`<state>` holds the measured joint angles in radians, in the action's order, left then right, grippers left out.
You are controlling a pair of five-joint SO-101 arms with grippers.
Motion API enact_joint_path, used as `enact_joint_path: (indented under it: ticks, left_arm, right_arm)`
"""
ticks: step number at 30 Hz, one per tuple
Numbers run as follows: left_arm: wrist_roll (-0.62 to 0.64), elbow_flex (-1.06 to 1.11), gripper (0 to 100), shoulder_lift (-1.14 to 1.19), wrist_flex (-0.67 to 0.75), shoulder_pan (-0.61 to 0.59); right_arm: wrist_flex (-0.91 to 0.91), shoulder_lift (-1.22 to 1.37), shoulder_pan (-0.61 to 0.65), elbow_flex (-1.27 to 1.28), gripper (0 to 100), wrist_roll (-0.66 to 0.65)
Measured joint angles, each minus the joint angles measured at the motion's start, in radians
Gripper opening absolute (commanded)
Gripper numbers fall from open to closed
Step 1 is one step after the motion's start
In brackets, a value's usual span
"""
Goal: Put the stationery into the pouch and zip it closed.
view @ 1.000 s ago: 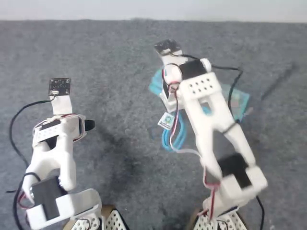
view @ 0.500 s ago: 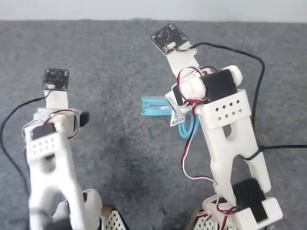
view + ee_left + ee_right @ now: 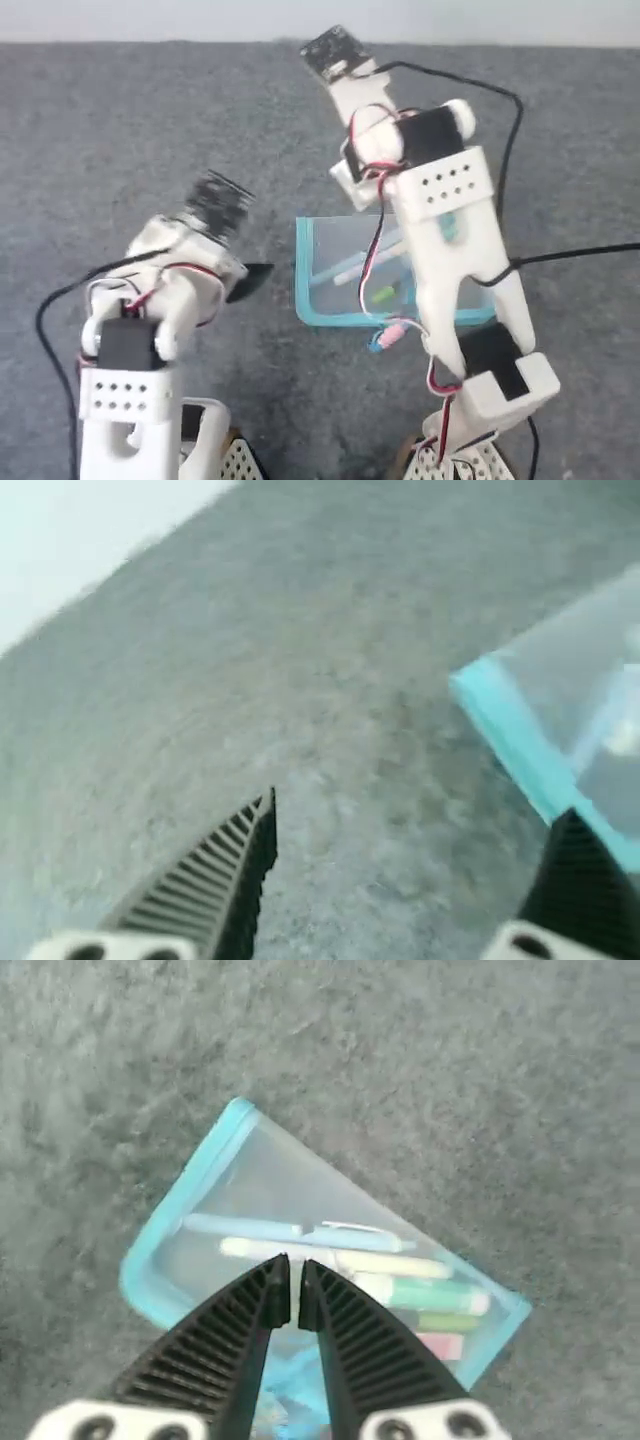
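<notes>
1. The right wrist view has the best look. The pouch (image 3: 262, 1175), clear with a teal edge, lies flat on the grey surface (image 3: 480, 1080), with the stationery (image 3: 400, 1265) inside it. In the high view the right arm (image 3: 450, 240) lies across the pouch's 3 o'clock half and covers part of the contents.
2. The right hand (image 3: 295, 1263) hangs above the pouch. Its jaws are drawn to a thin slit, with nothing between them.
3. The left wrist view catches one teal corner of the pouch. The left hand (image 3: 420, 808) has its jaws spread wide and holds nothing. In the high view the pouch sits at 3 o'clock of that hand, just beside it.
4. The count is one pouch and two hands. Five pieces inside can be told apart: a pale blue pen (image 3: 245, 1226), a white pen (image 3: 240, 1248), a green-and-white marker (image 3: 440, 1297), a yellow-green piece and a pink piece (image 3: 440, 1345). The right hand hides part of the pouch.
5. Any print on the pens is too small to read.
</notes>
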<state>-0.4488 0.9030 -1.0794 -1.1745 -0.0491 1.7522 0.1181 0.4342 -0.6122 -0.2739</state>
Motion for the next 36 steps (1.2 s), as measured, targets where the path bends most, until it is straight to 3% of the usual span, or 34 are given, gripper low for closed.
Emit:
enact_joint_path:
  ticks: [3, 7, 13, 16, 20, 24, 30, 36]
  left_arm:
    - [-0.055, -0.014, 39, -0.006, -0.058, 0.069]
    - [-0.083, -0.011, 39, -0.006, -0.072, 0.012]
    - [-0.061, 0.284, 39, -0.006, 0.261, -0.282]
    - [-0.089, 0.494, 39, -0.006, 0.459, -0.405]
    - [-0.094, 0.562, 39, -0.006, 0.539, -0.496]
    - [-0.057, 0.566, 39, -0.006, 0.537, -0.502]
    - [0.009, 0.569, 39, -0.006, 0.508, -0.471]
    - [0.032, 0.615, 39, -0.006, 0.506, -0.443]
  right_arm:
    - [0.0, 0.0, -0.043, -0.014, 0.6, -0.003]
    - [0.0, -0.041, -0.058, 0.157, 0.6, -0.003]
    - [-0.135, -0.298, 0.049, 0.684, 0.6, -0.017]
    - [-0.245, -0.42, 0.098, 0.987, 0.6, -0.109]
    - [-0.367, -0.451, 0.094, 1.257, 4.3, -0.147]
    - [-0.4, -0.434, 0.091, 1.281, 11.3, -0.124]
    - [-0.436, -0.203, 0.084, 1.26, 10.2, -0.086]
    - [-0.456, 0.028, 0.021, 1.06, 10.2, -0.051]
